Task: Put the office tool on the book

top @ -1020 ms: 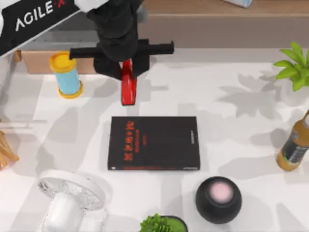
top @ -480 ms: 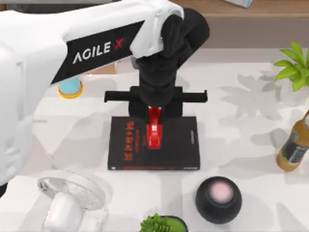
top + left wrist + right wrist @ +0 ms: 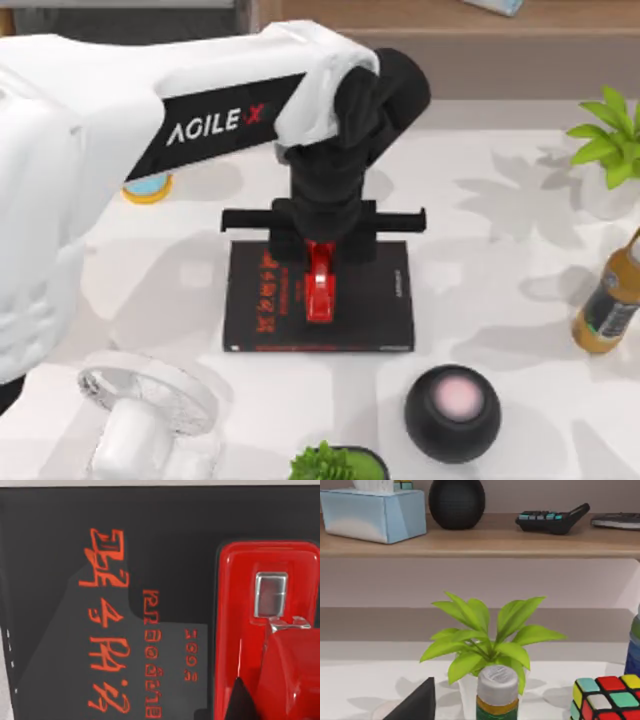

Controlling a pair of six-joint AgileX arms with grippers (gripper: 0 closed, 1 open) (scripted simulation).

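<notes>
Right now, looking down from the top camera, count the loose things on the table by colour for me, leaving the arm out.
Red: 1, the office tool.
Black: 2, the book and the round speaker.
Green: 2, the plants.
White: 1, the fan.
Blue and yellow: 1, the cylinder.
Amber: 1, the bottle.
Total: 8.

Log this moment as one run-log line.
left gripper: over book, holding red stapler | stapler: low over cover, contact unclear | right arm: parked off-table | release pending
</notes>
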